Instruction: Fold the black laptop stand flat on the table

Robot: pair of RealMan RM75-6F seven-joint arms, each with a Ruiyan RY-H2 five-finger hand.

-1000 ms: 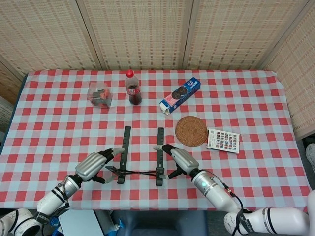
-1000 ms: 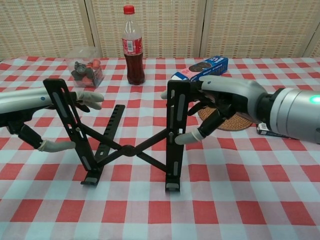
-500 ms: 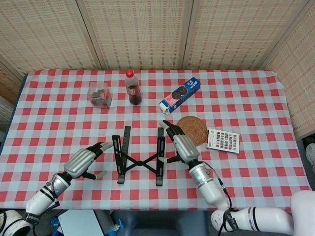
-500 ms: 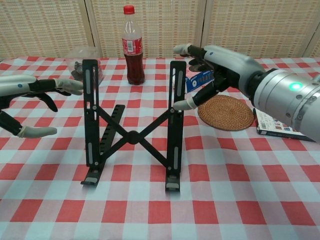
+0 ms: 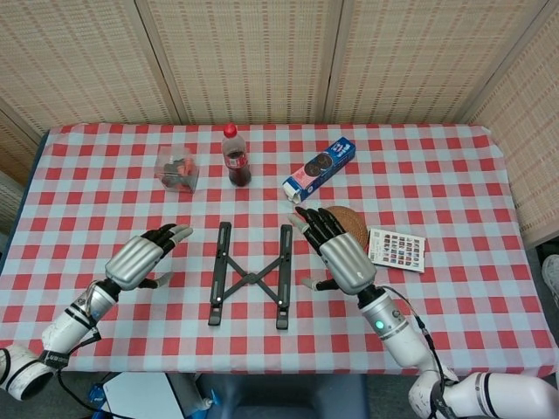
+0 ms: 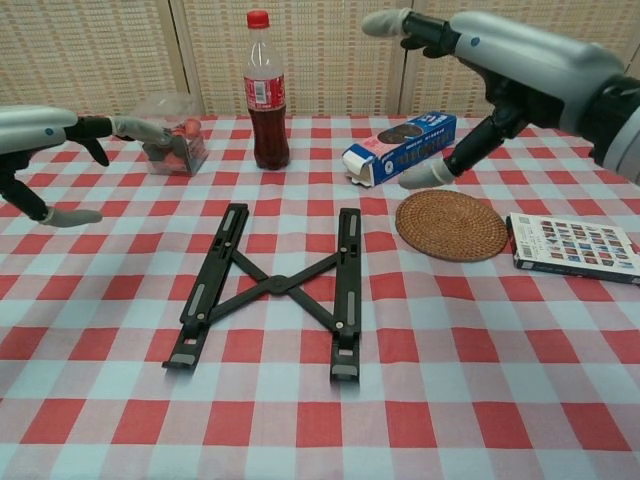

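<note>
While the laptop stand lies flat, it sits between both hands. The left hand and right hand hover beside it, fingers spread, holding nothing.

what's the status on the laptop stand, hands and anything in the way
Left hand and right hand both open, lifted clear. Laptop stand lies flat on the table, untouched. Nothing on it; woven coaster close by to its right.
</note>
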